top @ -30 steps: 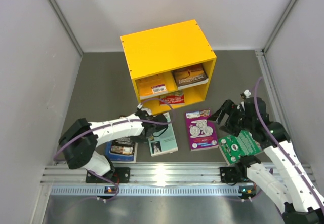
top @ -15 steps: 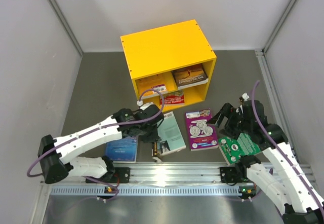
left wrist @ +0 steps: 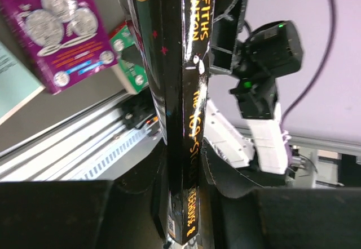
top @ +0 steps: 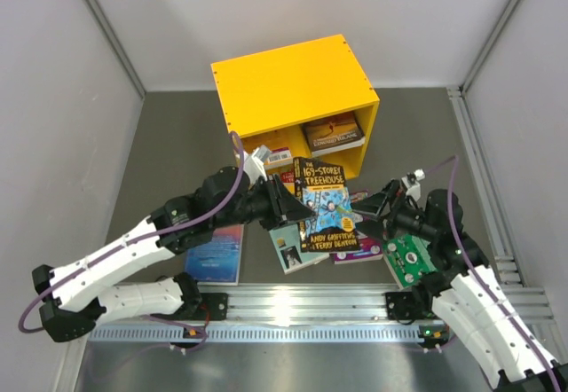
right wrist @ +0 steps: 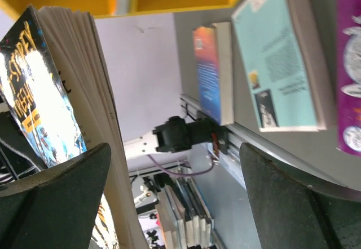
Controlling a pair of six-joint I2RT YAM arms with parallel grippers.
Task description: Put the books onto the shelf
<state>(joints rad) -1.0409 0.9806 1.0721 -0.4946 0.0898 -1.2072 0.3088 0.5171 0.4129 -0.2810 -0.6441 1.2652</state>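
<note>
Top external view: the left tool (top: pixel 288 208) is clamping the spine edge of the black book (top: pixel 327 204) and holding it upright in the air, just in front of the yellow shelf (top: pixel 288 82). The right tool (top: pixel 380 204) is hovering beside the book's page edge with its fingers wide apart, possibly not touching it. The teal book (top: pixel 288 248), purple book (top: pixel 362 248), blue book (top: pixel 217 252) and green book (top: pixel 410 257) are lying flat on the bench (top: pixel 169 152).
</note>
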